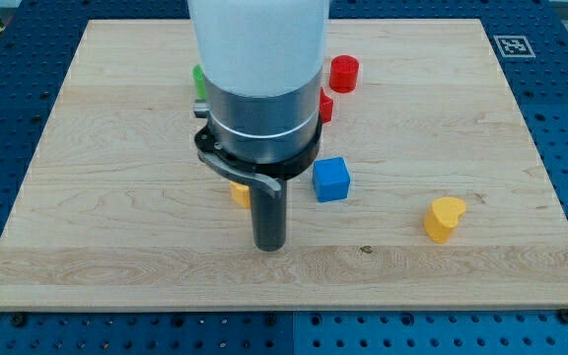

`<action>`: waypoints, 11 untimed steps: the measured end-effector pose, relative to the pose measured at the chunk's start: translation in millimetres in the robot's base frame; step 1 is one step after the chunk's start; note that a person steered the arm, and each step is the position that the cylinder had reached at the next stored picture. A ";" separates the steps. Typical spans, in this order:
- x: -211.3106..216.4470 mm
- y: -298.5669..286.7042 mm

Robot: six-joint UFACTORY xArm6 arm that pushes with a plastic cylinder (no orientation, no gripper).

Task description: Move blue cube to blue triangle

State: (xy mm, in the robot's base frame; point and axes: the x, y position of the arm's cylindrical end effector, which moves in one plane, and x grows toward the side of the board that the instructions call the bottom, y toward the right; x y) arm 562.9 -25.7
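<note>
The blue cube [331, 179] sits on the wooden board [116, 197] a little right of centre. My tip [269, 246] rests on the board to the cube's lower left, a short gap away and not touching it. The blue triangle is not visible; the arm's white and grey body hides the upper middle of the board.
A red cylinder [343, 73] stands near the view's top. Another red block [325, 106] peeks out beside the arm. A green block [197, 81] shows at the arm's left edge. An orange-yellow block [240, 193] is half hidden behind the rod. A yellow heart [444, 218] lies at the right.
</note>
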 end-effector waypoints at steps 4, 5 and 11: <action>4.5 40.2; 11.9 77.0; -44.1 84.3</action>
